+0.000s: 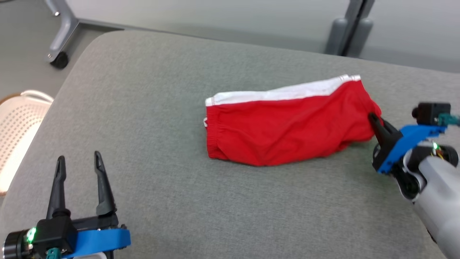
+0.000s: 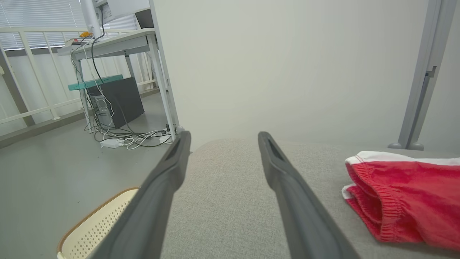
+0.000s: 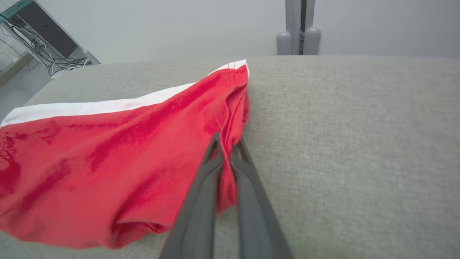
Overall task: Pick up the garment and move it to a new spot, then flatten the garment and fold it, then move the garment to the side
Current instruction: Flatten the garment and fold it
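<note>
The garment [image 1: 284,124] is a pair of red shorts with a white band, lying folded on the grey cushioned surface [image 1: 161,82]. My right gripper [image 1: 373,120] is at the garment's right edge and is shut on a fold of the red cloth; the right wrist view shows the garment [image 3: 107,158] pinched between the two dark fingers of that gripper [image 3: 226,144]. Far from the cloth, at the lower left, my left gripper [image 1: 79,158] stands open with nothing between its fingers. In the left wrist view the garment [image 2: 406,194] lies to the right of the open left gripper [image 2: 222,138].
A pale perforated basket [image 1: 18,126] stands off the surface's left edge. A wheeled frame leg [image 1: 59,59] is at the far left and a grey post [image 1: 346,36] at the back. A desk with cables [image 2: 118,90] stands on the floor beyond.
</note>
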Available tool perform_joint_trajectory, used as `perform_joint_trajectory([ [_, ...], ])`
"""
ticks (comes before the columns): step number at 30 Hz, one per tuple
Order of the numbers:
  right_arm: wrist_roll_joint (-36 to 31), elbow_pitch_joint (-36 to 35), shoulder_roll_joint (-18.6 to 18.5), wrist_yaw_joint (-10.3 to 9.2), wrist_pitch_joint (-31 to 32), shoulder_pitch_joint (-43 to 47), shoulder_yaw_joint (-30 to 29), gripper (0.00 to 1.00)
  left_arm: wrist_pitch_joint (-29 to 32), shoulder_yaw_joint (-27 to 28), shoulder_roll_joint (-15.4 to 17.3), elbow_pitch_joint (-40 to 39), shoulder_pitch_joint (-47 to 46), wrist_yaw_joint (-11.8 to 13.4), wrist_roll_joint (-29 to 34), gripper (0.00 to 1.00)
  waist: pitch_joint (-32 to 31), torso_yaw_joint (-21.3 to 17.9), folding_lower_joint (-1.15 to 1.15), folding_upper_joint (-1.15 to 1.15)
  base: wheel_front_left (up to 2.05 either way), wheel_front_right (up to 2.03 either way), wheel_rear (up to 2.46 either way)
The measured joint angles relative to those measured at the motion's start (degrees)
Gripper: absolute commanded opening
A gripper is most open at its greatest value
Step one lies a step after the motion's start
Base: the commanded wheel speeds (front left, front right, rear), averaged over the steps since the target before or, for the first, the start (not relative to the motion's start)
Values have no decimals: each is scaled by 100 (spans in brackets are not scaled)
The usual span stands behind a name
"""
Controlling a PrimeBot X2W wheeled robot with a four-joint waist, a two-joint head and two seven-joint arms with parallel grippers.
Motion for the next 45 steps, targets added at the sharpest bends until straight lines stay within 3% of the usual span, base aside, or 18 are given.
perform_joint_trajectory([
  [14,946,-1050,-728,0,-530,1818,-449,0,0,221,103,-35,365,-47,54,100,-461,-796,0,0,0,0,0],
  [22,1056,-1191,-775,0,-593,2259,-783,0,0,264,111,-52,369,-58,56,100,-486,-912,1,0,0,0,0],
  [31,577,-1812,-579,-1,-615,1973,-1126,0,0,300,137,-22,418,-76,67,100,-597,-941,0,0,0,0,0],
  [39,-47,-2554,-13,-1,-588,1665,-1048,0,0,267,116,-23,425,-96,62,100,-624,-801,1,0,0,0,0],
  [45,-382,-2627,396,-1,-333,1455,-920,0,0,250,99,-18,422,-105,48,100,-584,-609,1,1,0,0,0],
])
